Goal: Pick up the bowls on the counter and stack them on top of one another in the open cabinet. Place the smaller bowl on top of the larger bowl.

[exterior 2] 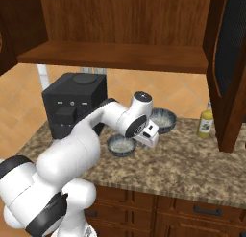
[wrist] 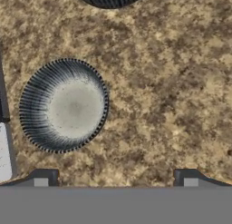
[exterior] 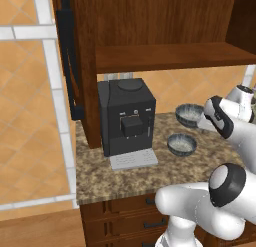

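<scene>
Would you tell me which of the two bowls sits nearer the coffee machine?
The front bowl, nearer the counter edge; the other bowl sits farther back, partly behind the arm.

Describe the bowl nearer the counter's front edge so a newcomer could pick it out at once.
Start at the black coffee machine on the granite counter. Just to its right, beside the machine's grey drip tray, sits a round grey ribbed bowl with a pale speckled inside. The other bowl stands farther back toward the wall; this one is nearer the front edge, apart from it.
</scene>
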